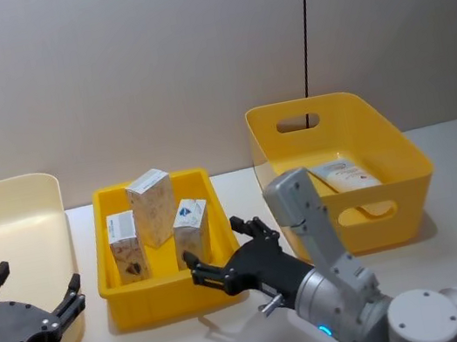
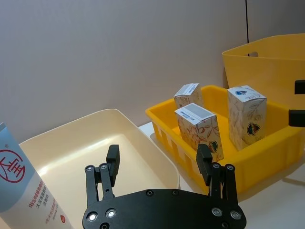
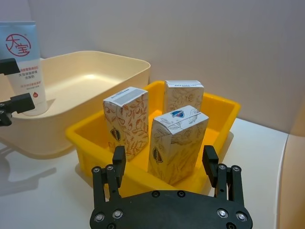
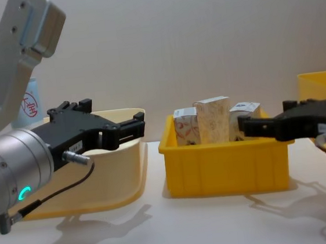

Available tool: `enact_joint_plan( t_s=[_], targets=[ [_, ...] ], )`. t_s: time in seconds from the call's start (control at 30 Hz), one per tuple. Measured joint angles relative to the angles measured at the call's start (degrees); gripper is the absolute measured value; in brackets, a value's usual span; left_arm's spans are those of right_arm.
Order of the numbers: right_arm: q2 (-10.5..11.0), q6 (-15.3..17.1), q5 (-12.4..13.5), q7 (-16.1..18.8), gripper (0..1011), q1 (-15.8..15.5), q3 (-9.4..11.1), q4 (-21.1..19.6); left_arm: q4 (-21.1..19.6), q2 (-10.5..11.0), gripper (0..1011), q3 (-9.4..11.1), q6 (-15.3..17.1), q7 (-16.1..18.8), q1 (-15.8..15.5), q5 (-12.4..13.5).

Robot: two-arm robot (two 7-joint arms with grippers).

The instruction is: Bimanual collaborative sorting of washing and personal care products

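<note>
Three white cartons with orange-red print (image 1: 152, 206) (image 3: 176, 143) stand upright in the small yellow tray (image 1: 167, 301). My right gripper (image 1: 215, 242) (image 3: 164, 162) hovers open at the tray's near right corner, level with the cartons and touching none. My left gripper (image 1: 37, 283) (image 2: 158, 164) is open and holds nothing, low over the near edge of the cream bin (image 1: 7, 219). A light blue and white tube with a red round logo (image 2: 24, 176) (image 3: 24, 62) stands upright at that bin's left end. Another tube (image 1: 344, 175) lies in the large yellow bin (image 1: 402, 149).
The three containers stand in a row on the white table: cream bin left, small tray in the middle, large yellow bin with handle holes right. A grey wall rises close behind them. Bare table surface lies in front of the containers (image 4: 220, 226).
</note>
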Motion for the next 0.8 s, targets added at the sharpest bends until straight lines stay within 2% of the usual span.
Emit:
enact_joint_plan(
  t_s=[0.27,0.8],
  targets=[
    [-2.7,0.71,-0.75,-1.63,1001,1.19,-0.59,2.32,0.0,0.0,1003,0.0,0.0,0.0,0.0,0.0],
    [-6.05,-0.18,-2.47,-3.9,1001,3.65,-0.73,6.0,0.0,0.0,1003,0.0,0.0,0.0,0.0,0.0]
  ],
)
